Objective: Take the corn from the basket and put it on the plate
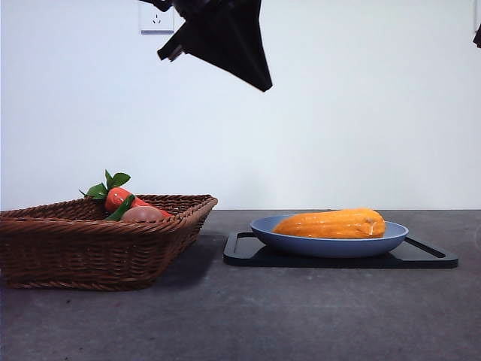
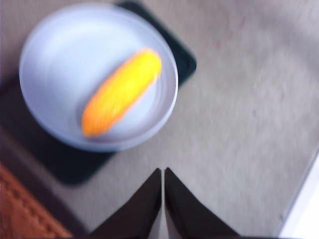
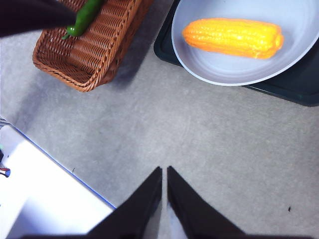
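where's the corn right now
In the front view the corn lies on its side in the blue plate, which sits on the black tray, to the right of the basket; no gripper touches it.

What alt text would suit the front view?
A corn lies on a blue plate set on a black tray. A wicker basket with vegetables stands apart beside them, with a dark arm above.

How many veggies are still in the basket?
3 that show: a red vegetable with green leaves, a pinkish-brown one beside it, and a green pepper. The basket wall may hide more.
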